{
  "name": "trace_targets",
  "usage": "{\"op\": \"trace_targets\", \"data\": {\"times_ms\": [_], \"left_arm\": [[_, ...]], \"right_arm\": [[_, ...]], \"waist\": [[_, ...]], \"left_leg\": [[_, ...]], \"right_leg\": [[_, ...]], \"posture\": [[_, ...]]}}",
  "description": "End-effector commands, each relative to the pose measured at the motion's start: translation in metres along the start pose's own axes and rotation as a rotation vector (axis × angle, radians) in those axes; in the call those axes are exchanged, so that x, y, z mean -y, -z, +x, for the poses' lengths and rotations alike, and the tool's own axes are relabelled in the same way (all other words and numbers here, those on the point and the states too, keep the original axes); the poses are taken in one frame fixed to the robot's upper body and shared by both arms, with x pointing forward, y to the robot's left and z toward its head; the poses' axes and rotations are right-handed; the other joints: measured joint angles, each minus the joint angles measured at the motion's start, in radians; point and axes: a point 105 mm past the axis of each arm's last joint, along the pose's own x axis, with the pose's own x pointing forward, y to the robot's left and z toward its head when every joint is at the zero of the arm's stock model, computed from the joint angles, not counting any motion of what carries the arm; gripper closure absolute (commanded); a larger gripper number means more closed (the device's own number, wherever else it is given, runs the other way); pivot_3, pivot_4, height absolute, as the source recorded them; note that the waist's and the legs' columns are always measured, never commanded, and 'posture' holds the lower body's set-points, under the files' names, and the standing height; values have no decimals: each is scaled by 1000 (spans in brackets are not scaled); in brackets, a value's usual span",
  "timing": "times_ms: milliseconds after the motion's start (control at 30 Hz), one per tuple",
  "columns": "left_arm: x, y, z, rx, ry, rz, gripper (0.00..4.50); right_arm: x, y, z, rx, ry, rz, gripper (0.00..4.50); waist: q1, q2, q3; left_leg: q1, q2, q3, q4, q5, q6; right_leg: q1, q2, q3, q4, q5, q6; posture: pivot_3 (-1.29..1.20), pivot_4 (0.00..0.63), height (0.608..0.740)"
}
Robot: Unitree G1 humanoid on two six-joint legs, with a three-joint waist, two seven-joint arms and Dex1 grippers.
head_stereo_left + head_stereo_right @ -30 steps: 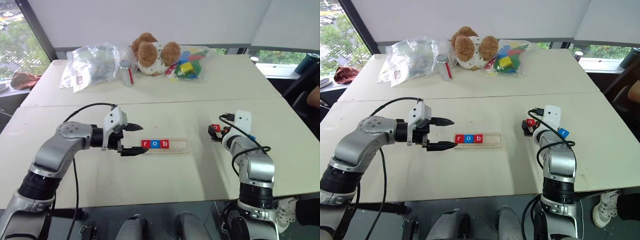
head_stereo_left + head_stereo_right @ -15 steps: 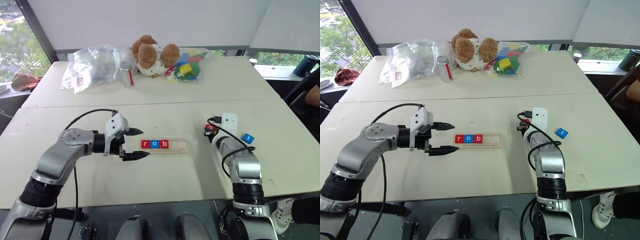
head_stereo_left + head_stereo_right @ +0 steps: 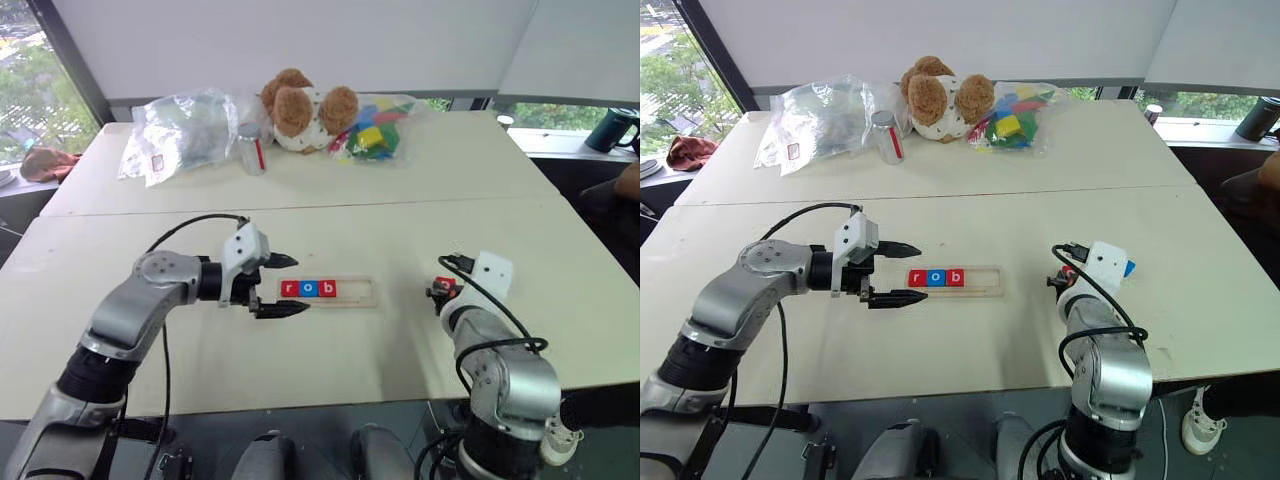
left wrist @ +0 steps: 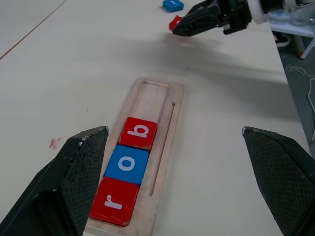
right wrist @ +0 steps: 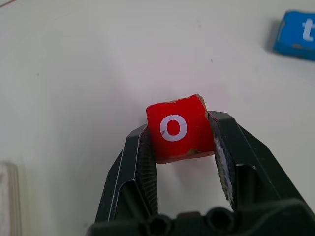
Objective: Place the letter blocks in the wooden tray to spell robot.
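Observation:
The wooden tray (image 3: pixel 358 291) lies mid-table with letter blocks red r (image 3: pixel 290 289), blue o (image 3: pixel 309 289) and red b (image 3: pixel 327 289) at its left end; the right part of the tray is bare. My left gripper (image 3: pixel 298 285) hovers open at the tray's left end, its fingers (image 4: pixel 74 182) spread on either side of the tray. Right of the tray, my right gripper (image 5: pixel 180 126) is shut on a red o block (image 5: pixel 173 129), held just above the table. A blue t block (image 5: pixel 298 29) lies on the table beyond it.
On the far table stand a teddy bear (image 3: pixel 300 108), a bag of coloured toy blocks (image 3: pixel 375 130), a clear plastic bag (image 3: pixel 180 130) and a small can (image 3: pixel 250 148). A dark mug (image 3: pixel 610 130) is at the far right.
My right gripper has shut on the red o block and drawn it back toward me. My left gripper has stayed open by the tray.

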Motion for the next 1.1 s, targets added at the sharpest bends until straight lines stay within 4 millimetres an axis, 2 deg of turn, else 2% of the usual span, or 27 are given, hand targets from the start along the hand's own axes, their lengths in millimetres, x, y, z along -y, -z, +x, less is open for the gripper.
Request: {"op": "trace_targets", "data": {"times_ms": [33,67,267,300,400,467,567,667,700,767,833,933,1100], "left_arm": [[-1,-8,3,13,20,44,0],[-1,-8,4,14,22,44,0],[-2,-8,3,11,27,51,0],[-1,-9,2,11,27,52,0],[-2,-10,-1,11,24,56,0],[-3,-11,-6,3,24,63,0],[-4,-11,-14,-10,39,66,0],[3,-9,-20,-42,93,66,0],[7,-9,-22,-55,115,72,0],[13,-9,-25,-78,150,86,0],[17,-10,-30,-98,166,96,0],[20,-11,-34,-115,164,105,0],[20,-9,-39,-131,133,99,0]], "right_arm": [[0,2,-1,-10,15,32,3332],[1,4,1,-20,22,36,3332],[-1,10,5,-53,6,55,401],[-1,7,4,-42,-6,49,78],[0,-18,0,72,-48,-41,78],[2,-44,0,189,-123,-165,78],[1,-71,3,291,-314,-348,78],[-3,-66,-3,266,-665,-552,78],[5,-59,-5,233,-777,-634,78],[27,-47,0,156,-890,-749,78],[41,-43,6,118,-935,-811,78],[49,-42,15,94,-975,-854,78],[53,-32,20,39,-1049,-922,78]], "waist": [[0,0,0],[0,0,0],[0,0,0],[-1,0,0],[-2,0,0],[-3,1,1],[-1,1,1],[1,0,1],[3,0,1],[4,0,1],[3,0,1],[-1,-1,2],[3,0,2]], "left_leg": [[0,0,0,0,0,0],[0,0,0,0,0,0],[0,0,0,0,0,0],[0,0,0,0,0,0],[0,0,0,0,0,0],[0,0,0,0,0,0],[0,0,1,0,-1,1],[0,2,0,-1,-1,2],[0,2,0,-1,-2,3],[0,2,0,-2,-3,6],[0,2,1,-1,-4,7],[0,2,3,0,-4,7],[1,3,2,0,-4,7]], "right_leg": [[0,0,0,0,0,0],[0,0,0,0,0,0],[0,0,0,0,0,0],[0,0,0,0,0,0],[0,0,0,-1,0,0],[0,0,0,-1,0,0],[1,2,-1,-4,0,0],[3,4,-2,-7,0,0],[4,4,-3,-8,0,0],[6,5,-3,-13,0,0],[7,4,-3,-14,0,1],[7,1,-1,-14,0,1],[7,1,0,-12,0,1]], "posture": [[0,150,740],[0,150,740],[0,150,740],[0,150,740],[0,150,740],[0,150,740],[0,150,740],[0,150,740],[0,150,740],[0,150,740],[0,150,740],[0,150,740],[0,150,740]]}}
